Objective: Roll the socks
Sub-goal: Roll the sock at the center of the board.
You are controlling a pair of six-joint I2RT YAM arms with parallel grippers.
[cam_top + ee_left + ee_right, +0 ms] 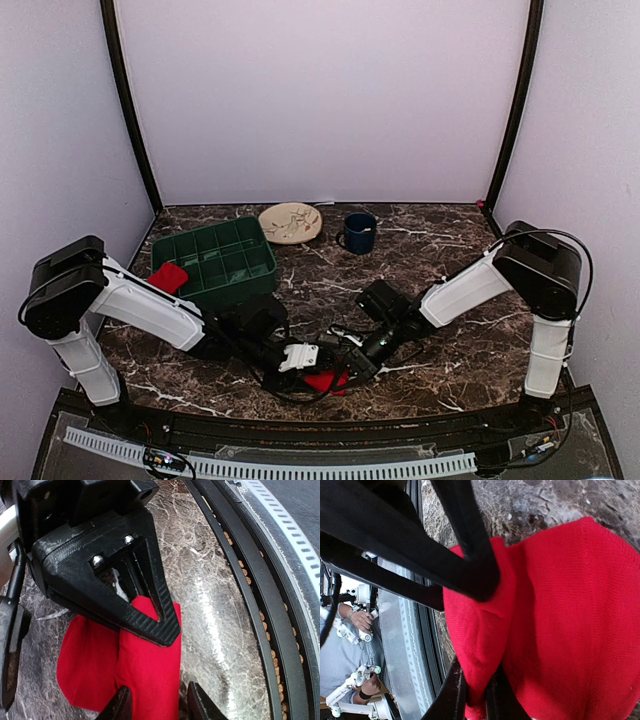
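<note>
from above, the sock (pixel 326 381) lies on the table (pixel 440 235) near its front edge, with the left gripper (pixel 316 368) and right gripper (pixel 347 368) meeting over it. the second sock (pixel 168 277), bundled, sits at the left rim of the green tray (pixel 240 262); we cannot tell whether it is inside a compartment. the compartments that show hold nothing we can see, the plate (pixel 290 222) looks bare, and the blue mug (pixel 358 232) is too dark inside to judge.

from the left wrist, our left jaws stand apart astride a fold of red; we cannot tell whether they press it.

from the right wrist, the fingers (pixel 454 695) pinch a ridge of fabric tight. we judge the roll needs a firm pinch here while the left feeds the turn evenly, so the layers don't slip loose.
</note>
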